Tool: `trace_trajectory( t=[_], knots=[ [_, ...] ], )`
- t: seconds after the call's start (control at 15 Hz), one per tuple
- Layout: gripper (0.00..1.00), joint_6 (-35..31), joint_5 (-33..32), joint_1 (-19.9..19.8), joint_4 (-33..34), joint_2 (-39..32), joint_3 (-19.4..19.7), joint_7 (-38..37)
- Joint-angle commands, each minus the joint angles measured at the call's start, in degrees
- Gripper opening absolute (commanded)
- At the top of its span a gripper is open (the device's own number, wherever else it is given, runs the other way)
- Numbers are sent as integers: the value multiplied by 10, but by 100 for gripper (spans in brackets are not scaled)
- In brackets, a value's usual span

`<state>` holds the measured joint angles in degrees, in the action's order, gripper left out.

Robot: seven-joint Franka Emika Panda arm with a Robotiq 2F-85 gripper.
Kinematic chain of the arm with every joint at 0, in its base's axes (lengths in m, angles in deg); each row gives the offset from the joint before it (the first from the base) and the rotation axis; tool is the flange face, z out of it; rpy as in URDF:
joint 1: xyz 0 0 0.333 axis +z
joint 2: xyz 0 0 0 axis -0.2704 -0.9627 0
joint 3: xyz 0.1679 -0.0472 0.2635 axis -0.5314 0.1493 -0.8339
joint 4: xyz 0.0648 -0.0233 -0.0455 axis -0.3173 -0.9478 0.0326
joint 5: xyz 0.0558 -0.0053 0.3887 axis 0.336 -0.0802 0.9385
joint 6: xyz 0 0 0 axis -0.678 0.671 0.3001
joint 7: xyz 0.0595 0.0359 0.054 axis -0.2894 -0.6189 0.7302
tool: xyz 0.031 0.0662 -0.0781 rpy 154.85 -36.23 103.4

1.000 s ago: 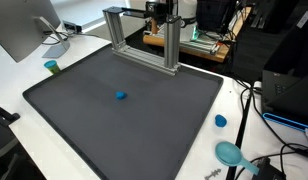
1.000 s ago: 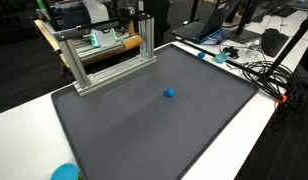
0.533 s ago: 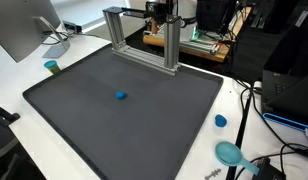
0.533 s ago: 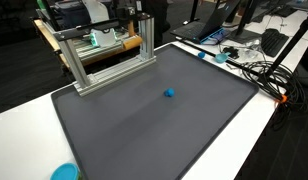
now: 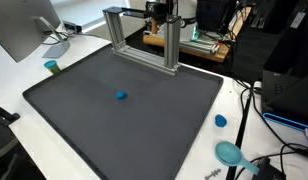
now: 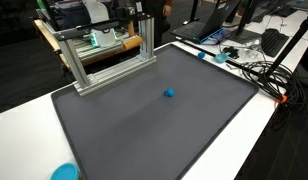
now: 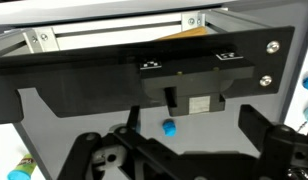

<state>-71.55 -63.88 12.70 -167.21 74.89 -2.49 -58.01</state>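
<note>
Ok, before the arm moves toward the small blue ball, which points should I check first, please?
1. The jaws open and empty: ok, they stand wide apart in the wrist view.
2. Sight of the blue ball: ok, in both exterior views, on the dark mat.
3. Ball lined up between the jaws: ok, roughly centred in the wrist view.
4. Ball apart from other things: ok, it lies alone.
5. Clearance to the aluminium frame: cannot tell.
</note>
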Motion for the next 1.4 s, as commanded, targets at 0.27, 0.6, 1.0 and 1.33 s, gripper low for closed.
trace_trajectory(
  t=[0.27, 0.6, 1.0, 1.33],
  knots=[
    [100, -25, -37, -1, -33, 41, -26, -9],
    [99, -10, -24, 20, -38, 38, -29, -4],
    [86, -19, -24, 33, -33, 13, -37, -10],
    [84, -29, -29, 27, -33, 0, -41, -20]
  ],
)
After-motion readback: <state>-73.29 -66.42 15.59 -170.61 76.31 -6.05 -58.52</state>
